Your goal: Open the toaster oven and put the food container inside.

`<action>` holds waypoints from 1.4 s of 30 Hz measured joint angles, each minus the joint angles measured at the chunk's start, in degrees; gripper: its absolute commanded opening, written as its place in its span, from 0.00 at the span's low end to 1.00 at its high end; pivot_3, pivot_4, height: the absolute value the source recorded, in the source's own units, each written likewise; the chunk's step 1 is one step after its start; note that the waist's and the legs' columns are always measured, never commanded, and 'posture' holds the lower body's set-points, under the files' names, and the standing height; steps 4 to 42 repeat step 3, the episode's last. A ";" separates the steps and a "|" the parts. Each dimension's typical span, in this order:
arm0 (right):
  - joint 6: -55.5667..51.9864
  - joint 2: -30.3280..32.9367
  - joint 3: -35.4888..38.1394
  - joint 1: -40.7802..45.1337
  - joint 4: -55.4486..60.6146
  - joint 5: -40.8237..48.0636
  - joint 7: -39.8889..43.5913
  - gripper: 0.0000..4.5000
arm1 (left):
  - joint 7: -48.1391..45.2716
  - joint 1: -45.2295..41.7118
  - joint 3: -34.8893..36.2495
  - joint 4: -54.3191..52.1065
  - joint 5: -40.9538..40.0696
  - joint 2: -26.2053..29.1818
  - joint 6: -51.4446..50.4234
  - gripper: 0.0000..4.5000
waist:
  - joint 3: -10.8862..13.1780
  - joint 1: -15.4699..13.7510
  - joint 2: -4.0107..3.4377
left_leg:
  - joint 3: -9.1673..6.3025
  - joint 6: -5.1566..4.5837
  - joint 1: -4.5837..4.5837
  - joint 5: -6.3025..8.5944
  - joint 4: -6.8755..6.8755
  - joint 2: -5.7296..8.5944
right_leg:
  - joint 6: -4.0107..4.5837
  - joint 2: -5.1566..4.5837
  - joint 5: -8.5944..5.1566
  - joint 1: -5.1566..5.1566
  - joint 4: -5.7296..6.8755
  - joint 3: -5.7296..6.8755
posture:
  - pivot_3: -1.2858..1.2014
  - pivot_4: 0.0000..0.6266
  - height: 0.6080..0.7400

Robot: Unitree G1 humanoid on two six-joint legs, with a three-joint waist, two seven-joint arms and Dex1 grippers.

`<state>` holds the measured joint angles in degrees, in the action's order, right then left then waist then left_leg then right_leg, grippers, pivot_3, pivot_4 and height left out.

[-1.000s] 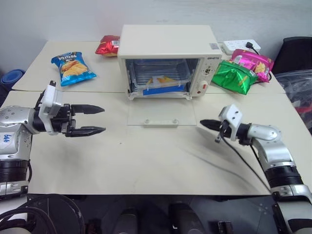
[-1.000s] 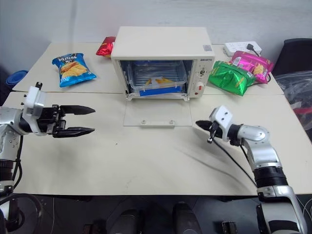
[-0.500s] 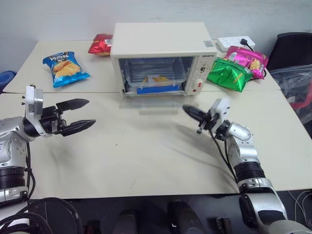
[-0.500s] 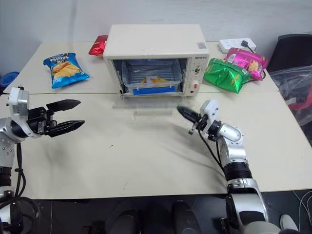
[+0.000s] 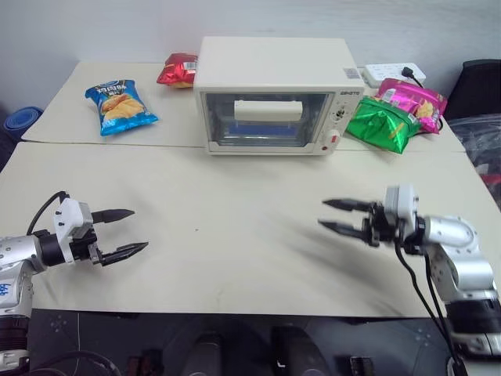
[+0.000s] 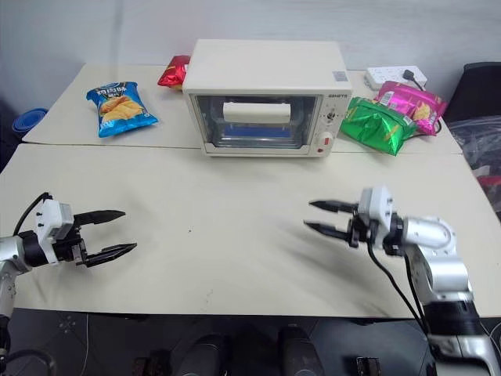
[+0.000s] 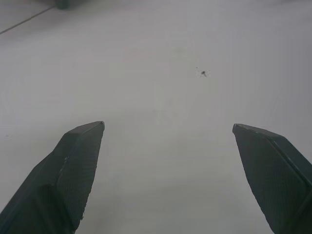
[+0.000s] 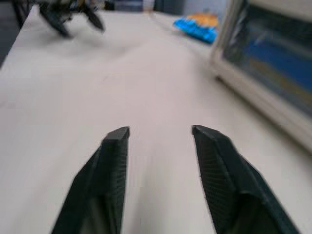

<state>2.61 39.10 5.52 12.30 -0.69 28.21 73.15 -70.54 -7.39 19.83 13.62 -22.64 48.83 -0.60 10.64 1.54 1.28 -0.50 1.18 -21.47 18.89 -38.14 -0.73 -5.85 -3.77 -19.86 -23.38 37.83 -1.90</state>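
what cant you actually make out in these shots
- Food container: in the head views, just a blue strip behind the toaster oven door glass; reflections hide the contents.
- Knob markings: too small in the head views.
- Oven in the right wrist view: blurred, cut off by the edge.
- Red bag: partly hidden behind the oven.
- Left gripper in the right wrist view: motion-blurred.

Office or lab: plain tables (image 5: pixel 235 235), power strip (image 5: pixel 389 73), office chair (image 5: pixel 479 82).
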 measured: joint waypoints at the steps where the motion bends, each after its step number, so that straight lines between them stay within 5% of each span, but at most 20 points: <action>1: 1.55 0.43 0.28 -2.14 0.48 -0.18 0.85 0.74 | 0.19 0.77 0.26 -1.43 -0.24 -0.01 0.00 1.00 | 0.00 0.02 0.00 | 0.00 0.00 0.07 0.00 0.01 0.00 | 0.00 0.01 0.00 0.04 0.02 -0.01 | 0.52 0.24 1.00; 3: 4.12 0.86 1.49 -4.89 0.57 -0.82 1.65 0.90 | 0.79 1.86 0.65 -3.40 -0.70 -0.01 -0.06 1.00 | 0.00 0.24 0.00 | 0.07 0.00 0.22 0.00 0.07 -0.03 | 0.00 0.04 0.00 0.11 0.02 -0.07 | 0.52 0.24 1.00; 42: 4.12 0.86 1.49 -4.89 0.57 -0.82 1.65 0.90 | 0.79 1.86 0.65 -3.40 -0.70 -0.01 -0.06 1.00 | 0.00 0.24 0.00 | 0.07 0.00 0.22 0.00 0.07 -0.03 | 0.00 0.04 0.00 0.11 0.02 -0.07 | 0.52 0.24 1.00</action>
